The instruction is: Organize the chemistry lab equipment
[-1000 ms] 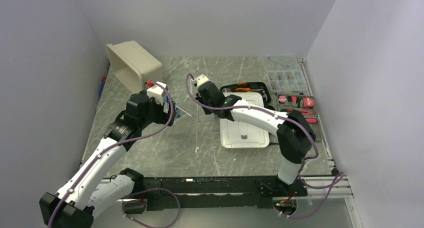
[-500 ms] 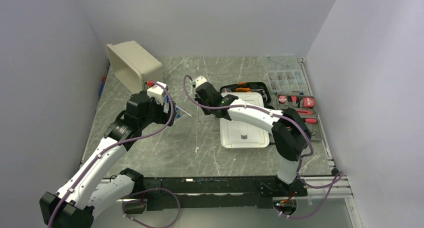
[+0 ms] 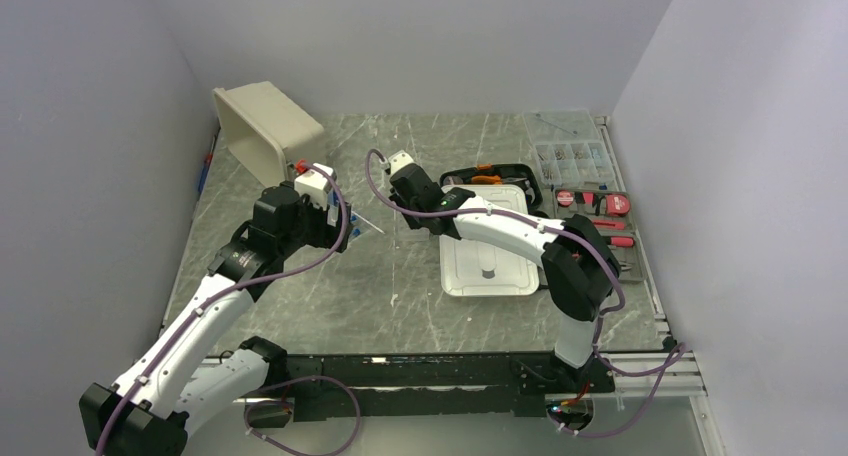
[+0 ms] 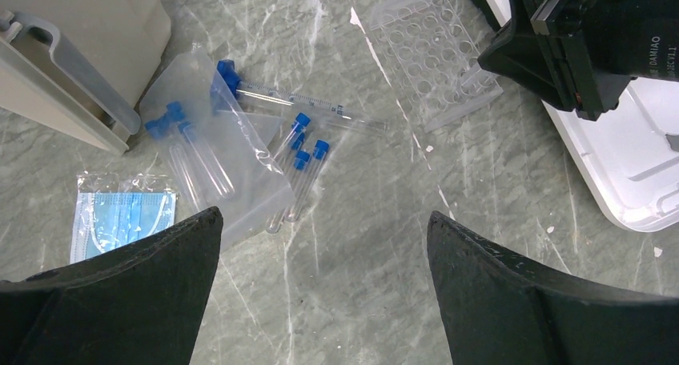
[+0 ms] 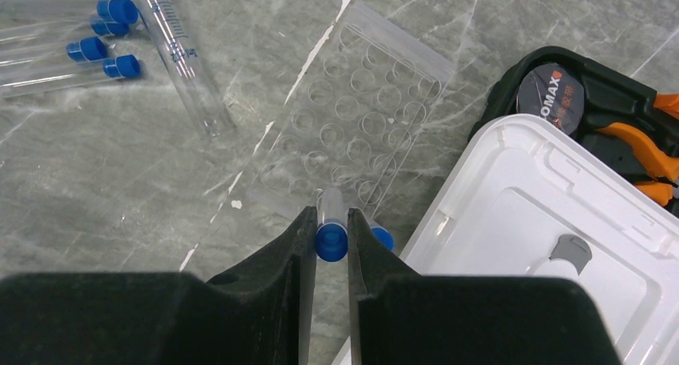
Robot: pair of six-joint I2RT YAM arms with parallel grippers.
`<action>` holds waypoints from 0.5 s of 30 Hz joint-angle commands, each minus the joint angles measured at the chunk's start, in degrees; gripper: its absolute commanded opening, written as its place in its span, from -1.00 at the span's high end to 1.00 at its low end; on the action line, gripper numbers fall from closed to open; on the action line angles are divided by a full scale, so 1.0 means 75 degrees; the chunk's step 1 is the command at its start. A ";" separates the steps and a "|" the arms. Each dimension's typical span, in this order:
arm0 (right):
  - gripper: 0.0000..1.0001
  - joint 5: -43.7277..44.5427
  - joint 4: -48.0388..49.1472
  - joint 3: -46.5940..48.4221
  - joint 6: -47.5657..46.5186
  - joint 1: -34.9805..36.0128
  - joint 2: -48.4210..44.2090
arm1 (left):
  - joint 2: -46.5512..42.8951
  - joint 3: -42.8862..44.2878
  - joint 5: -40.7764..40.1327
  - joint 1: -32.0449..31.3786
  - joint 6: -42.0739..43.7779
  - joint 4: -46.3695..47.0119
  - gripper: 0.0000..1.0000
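Right gripper carrying a blue-capped tube to the perforated rack. Over the last second the right arm shifts slightly leftward in the overhead view, wrist and elbow together. The left arm stays where it was, and neither grip alters. The shift reads as a final alignment over a well. Insertion is judged not yet done, since the tube remains pinched between the narrowly spaced fingers above the near edge of the rack, close to the white lid. The tube is seen end-on, its long axis running along the gripper's line of approach: blue cap toward the wrist camera, clear body pointing away toward the rack. A second blue cap shows just beside one finger; whether it stands in a well cannot be told. The left gripper hangs with its jaws spread as wide as they go, holding nothing. Below it lie the loose tubes still to be sorted, flat on the table beside a clear bag and a graduated tube.
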 commanded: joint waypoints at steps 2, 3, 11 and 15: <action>0.85 -0.0029 -0.0313 0.0394 0.0000 -0.0014 0.0101 | 0.0055 0.0046 0.0001 0.0031 -0.0039 0.0160 -0.99; 0.85 -0.0082 -0.0348 0.0403 0.0019 -0.0011 0.0108 | 0.0058 0.0044 -0.0008 0.0031 -0.0045 0.0163 -0.99; 0.85 -0.0207 -0.0184 0.0274 0.0117 -0.0021 0.0104 | 0.0064 0.0043 -0.0015 0.0031 -0.0039 0.0149 -0.99; 0.86 -0.0101 0.0149 0.0040 0.0149 -0.0021 0.0052 | 0.0064 0.0041 -0.0023 0.0031 -0.0039 0.0149 -0.99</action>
